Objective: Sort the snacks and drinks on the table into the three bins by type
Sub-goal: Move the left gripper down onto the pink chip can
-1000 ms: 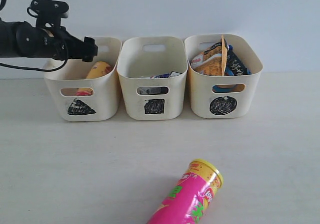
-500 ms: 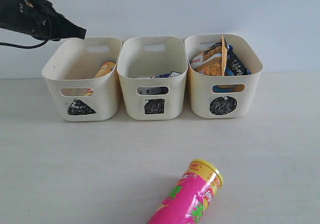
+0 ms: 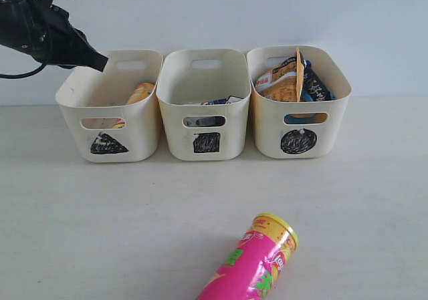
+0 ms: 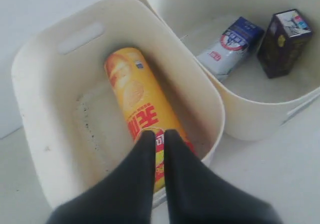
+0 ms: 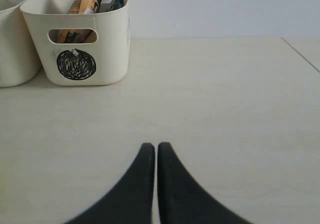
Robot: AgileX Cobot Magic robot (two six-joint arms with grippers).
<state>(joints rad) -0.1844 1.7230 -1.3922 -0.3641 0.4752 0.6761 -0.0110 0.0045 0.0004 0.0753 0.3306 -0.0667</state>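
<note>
With every other item sitting in a bin, only the pink tube point(image 3: 251, 260) is out. It lies on its side on the surface point(image 3: 100, 213), at the front of the exterior view, yellow-rimmed end toward the bins and lower end cut off by the frame. It is well apart from all three bins.

Handling, as judged: stiff cylinder, probably light, with a glossy wrap that is likely slippery. Being round, it is apt to roll if nudged from the side. Contents presumably brittle, so a firm pinch but no crush. Best hold is across the barrel near mid-length, one finger on each side, square to the long axis. Part of the barrel is out of frame, so mid-length is only an estimate.

Left fingers point(image 4: 142, 159): pressed together, nothing between them, above the triangle bin point(image 3: 110, 123), where the yellow tube point(image 4: 137, 102) lies slanted.

Right fingers point(image 5: 142, 171): closed tight, empty, low over bare surface, with the circle bin point(image 5: 107, 59) beyond.

Destination by type: triangle bin, beside the yellow tube. Room looks tight; better to go in end-first.
</note>
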